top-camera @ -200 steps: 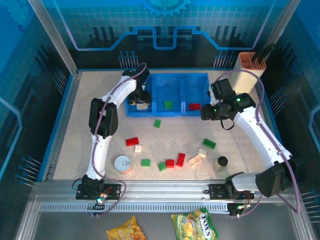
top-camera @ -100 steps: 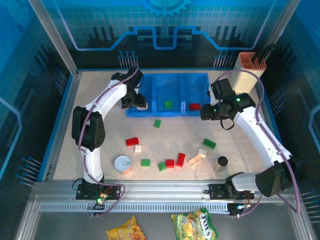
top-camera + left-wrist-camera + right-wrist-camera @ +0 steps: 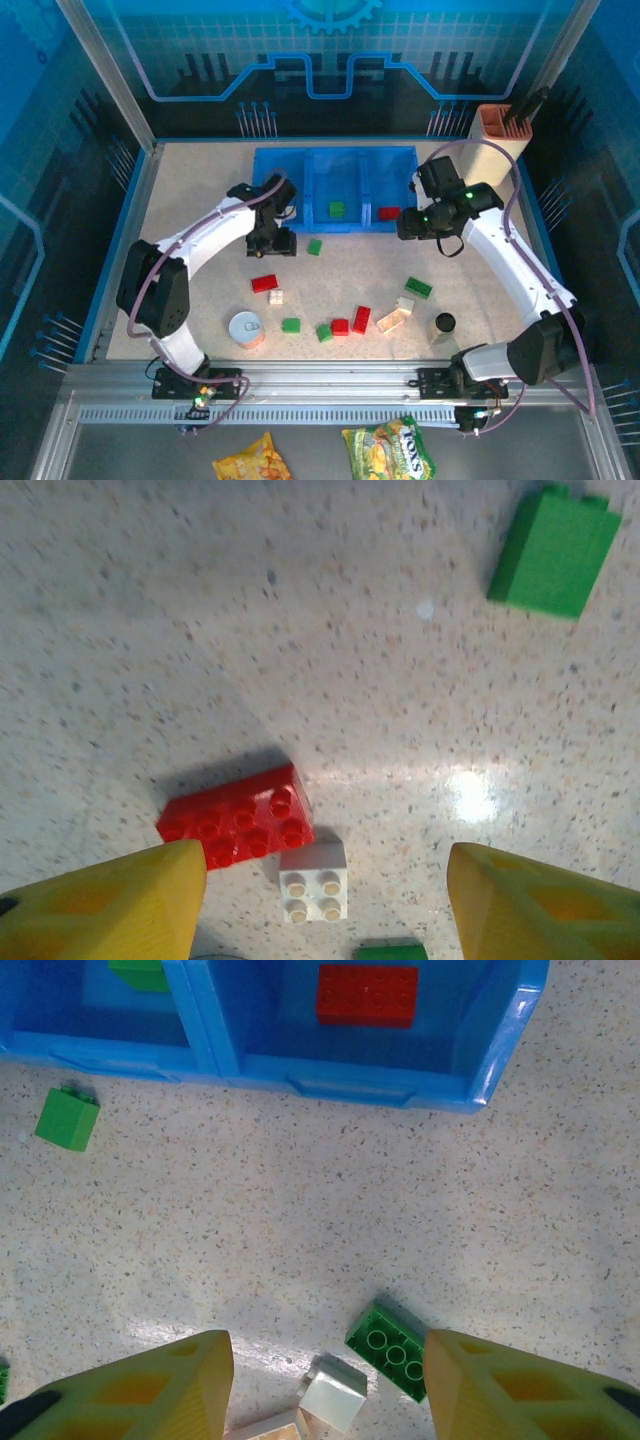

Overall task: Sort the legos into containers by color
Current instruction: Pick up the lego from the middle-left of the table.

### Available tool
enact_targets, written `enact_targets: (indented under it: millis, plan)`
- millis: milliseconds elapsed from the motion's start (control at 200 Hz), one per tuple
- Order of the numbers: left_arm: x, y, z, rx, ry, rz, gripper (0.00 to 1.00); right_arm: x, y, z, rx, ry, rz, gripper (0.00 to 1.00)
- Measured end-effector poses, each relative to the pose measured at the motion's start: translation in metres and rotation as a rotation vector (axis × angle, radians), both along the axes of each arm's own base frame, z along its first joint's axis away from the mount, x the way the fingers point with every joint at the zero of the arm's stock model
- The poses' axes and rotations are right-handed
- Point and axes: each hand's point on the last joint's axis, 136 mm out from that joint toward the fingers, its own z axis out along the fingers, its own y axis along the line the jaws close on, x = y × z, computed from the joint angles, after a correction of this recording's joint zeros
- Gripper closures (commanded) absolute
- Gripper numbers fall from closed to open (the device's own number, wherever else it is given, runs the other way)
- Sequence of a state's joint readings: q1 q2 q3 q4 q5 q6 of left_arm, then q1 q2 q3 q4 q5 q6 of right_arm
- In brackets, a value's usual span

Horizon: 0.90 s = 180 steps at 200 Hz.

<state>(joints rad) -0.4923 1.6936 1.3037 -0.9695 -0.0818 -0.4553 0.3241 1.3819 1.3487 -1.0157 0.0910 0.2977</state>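
Left gripper (image 3: 275, 243): positioned over the table (image 3: 170, 220), just clear of the near wall of the blue bin (image 3: 340, 152), below its left compartment. Its jaws stood apart with nothing between them. In the left wrist view, a red brick (image 3: 238, 820) lay flat on the table, studs up, close to one finger. A small cream brick (image 3: 313, 882) sat just beside its corner, in line with the gap between the fingers. A green brick (image 3: 555, 550) lay well apart from both.

Right gripper (image 3: 406, 226): positioned over the table beside the bin's right compartment. Its jaws were parted and empty. In the right wrist view, an oblong green brick (image 3: 392, 1350) and a pale brick (image 3: 332, 1397) lay just beside each other on the table, between the two fingers as seen.

Bin contents: a binned red brick (image 3: 367, 995) lay in the right compartment and a binned green brick (image 3: 140, 972) in the middle one.

Further loose bricks (image 3: 345, 325), red, green and cream, lay toward the table's near edge, between a round tin (image 3: 245, 329) and a black cylinder (image 3: 444, 323).
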Motion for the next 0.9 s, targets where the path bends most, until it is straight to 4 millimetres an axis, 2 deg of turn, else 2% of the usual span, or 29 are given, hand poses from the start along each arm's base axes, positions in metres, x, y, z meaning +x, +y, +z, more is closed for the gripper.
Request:
enact_targets:
  millis: [255, 410, 650, 900]
  plan:
    - [-0.041, -0.012, -0.032, 0.024, 0.060, 0.012, 0.38, 0.002, 0.004, -0.005, 0.010, 0.016, 0.011, 0.46]
    - [-0.057, -0.012, -0.045, 0.030, 0.076, 0.045, 0.40, 0.002, 0.005, -0.006, 0.012, 0.021, 0.013, 0.46]
    - [-0.072, -0.018, -0.059, 0.028, 0.079, 0.072, 0.42, 0.002, 0.005, -0.007, 0.015, 0.025, 0.014, 0.46]
    - [-0.072, -0.018, -0.059, 0.044, 0.062, 0.088, 0.43, 0.002, 0.006, -0.007, 0.017, 0.026, 0.015, 0.46]
